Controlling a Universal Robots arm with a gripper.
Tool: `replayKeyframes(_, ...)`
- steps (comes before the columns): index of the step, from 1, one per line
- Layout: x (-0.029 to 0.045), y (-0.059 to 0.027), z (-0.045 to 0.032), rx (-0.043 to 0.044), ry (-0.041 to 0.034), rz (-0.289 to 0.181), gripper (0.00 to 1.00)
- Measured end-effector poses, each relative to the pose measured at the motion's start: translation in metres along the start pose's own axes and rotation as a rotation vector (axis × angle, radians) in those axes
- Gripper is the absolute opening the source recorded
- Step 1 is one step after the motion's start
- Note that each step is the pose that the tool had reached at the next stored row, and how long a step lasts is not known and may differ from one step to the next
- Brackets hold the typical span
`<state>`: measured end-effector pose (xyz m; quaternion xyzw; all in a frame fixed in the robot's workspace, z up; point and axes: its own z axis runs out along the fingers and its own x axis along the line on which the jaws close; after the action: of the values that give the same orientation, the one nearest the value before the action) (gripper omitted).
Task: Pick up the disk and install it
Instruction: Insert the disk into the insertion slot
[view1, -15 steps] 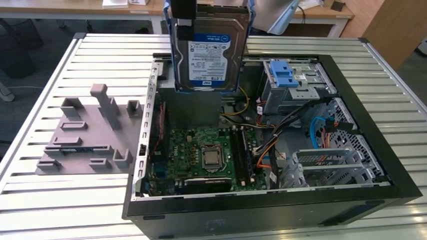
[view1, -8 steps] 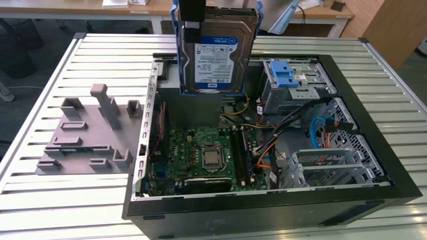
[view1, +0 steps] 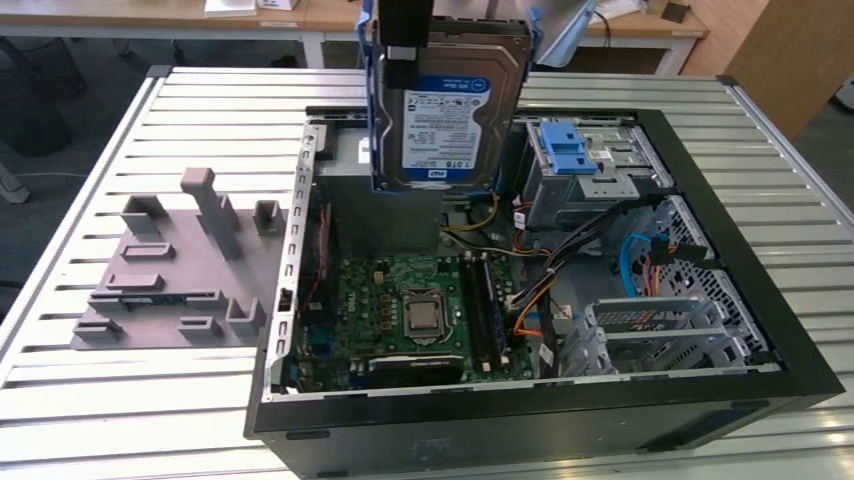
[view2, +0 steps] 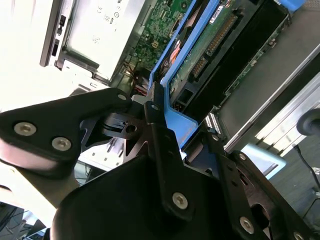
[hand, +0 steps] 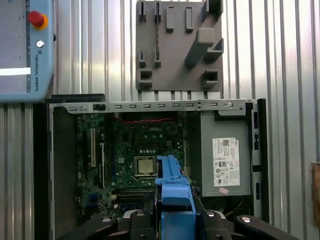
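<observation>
Slatted metal table (view1: 94, 380) carries your open PC case (view1: 761, 340) and a grey fixture (view1: 160, 280). Gripper (view2: 177, 125) is pinching the disk (view1: 447, 110) by its blue carrier. The disk hangs upright above the case, apart from the drive cage (view1: 587, 165).

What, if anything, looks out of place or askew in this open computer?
Just the disk: it hangs upright, clamped in the gripper above the open case, not seated in the drive cage. That fits work in progress. No spill or damage is visible.
</observation>
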<state>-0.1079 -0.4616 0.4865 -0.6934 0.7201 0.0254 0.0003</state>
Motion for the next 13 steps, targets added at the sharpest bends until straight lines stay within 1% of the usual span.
replayKeyframes(9,0.0033,-0.0101,-0.0005,0.0,0.0,0.0,0.37)
replayKeyframes(13,0.0062,-0.0139,-0.0007,0.0,-0.0001,0.0,0.37)
